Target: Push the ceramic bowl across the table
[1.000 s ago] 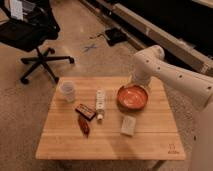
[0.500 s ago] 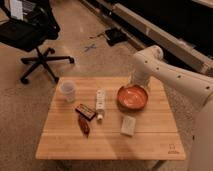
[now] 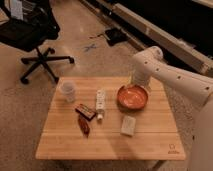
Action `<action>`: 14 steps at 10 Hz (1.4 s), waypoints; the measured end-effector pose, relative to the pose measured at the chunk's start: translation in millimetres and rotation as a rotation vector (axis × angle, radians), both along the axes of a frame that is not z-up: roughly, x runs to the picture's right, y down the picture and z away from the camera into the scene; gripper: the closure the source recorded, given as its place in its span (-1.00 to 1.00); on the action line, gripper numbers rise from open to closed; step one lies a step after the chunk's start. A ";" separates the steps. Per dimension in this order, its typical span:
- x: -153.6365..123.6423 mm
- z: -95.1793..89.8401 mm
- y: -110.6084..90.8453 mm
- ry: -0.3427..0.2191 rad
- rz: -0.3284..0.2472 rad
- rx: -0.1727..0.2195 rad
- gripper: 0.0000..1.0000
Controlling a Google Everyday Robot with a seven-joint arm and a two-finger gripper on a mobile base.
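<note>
Pincer (image 3: 137,84) is hanging well above ceramic bowl (image 3: 133,97) far rim; its state, cannot tell. Bowl is looking stiff, breakable, probably sliding easily over tabletop (image 3: 110,142); push rim low.

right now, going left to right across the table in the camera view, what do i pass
white cup → dark packet → white tube → ceramic bowl, with the claw well above the bowl's far rim → bare right end of the table
</note>
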State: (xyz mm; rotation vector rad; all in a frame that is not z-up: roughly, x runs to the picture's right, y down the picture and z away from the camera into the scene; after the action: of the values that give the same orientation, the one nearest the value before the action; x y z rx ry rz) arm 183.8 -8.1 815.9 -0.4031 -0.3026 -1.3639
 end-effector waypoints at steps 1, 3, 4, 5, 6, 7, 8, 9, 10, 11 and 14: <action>0.2 0.5 0.2 0.000 -0.006 0.001 -0.60; 1.2 1.5 0.2 -0.002 -0.021 0.005 -0.60; 1.5 1.9 0.3 -0.003 -0.026 0.007 -0.60; 1.8 2.5 0.4 -0.004 -0.033 0.009 -0.60; 2.0 3.1 0.4 -0.005 -0.041 0.010 -0.60; 2.4 3.5 0.6 -0.006 -0.048 0.012 -0.60; 2.9 3.7 0.6 -0.006 -0.056 0.013 -0.60; 3.4 3.8 0.5 -0.007 -0.062 0.015 -0.60; 3.9 4.2 0.4 -0.007 -0.067 0.017 -0.60; 4.0 4.5 0.3 -0.008 -0.072 0.018 -0.60; 5.5 7.1 0.5 -0.011 -0.096 0.024 -0.60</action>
State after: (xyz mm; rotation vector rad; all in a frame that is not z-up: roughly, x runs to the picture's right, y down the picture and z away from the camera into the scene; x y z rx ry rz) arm 189.3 -7.6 823.0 -0.3945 -0.2781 -1.4632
